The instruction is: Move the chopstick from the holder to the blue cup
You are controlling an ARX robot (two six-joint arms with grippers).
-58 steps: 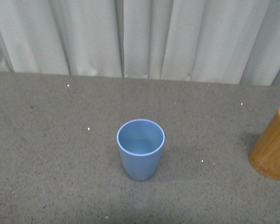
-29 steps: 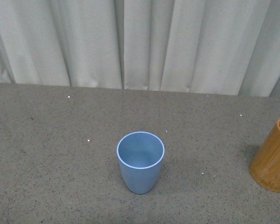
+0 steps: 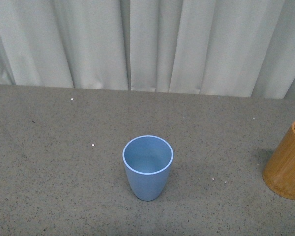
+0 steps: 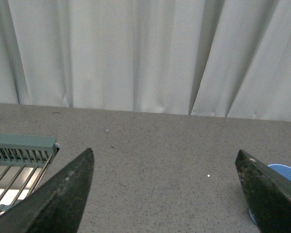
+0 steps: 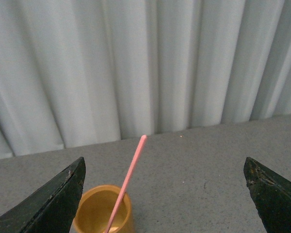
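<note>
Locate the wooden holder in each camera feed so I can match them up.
Front view: the holder stands at the right edge, partly cut off, right of the blue cup.
Left wrist view: not in it.
Right wrist view: close ahead of the camera, with the chopstick leaning out of it.
Shared landmark: the white curtain behind the table shows in all three views.

Left tool, right tool: jaws apart
</note>
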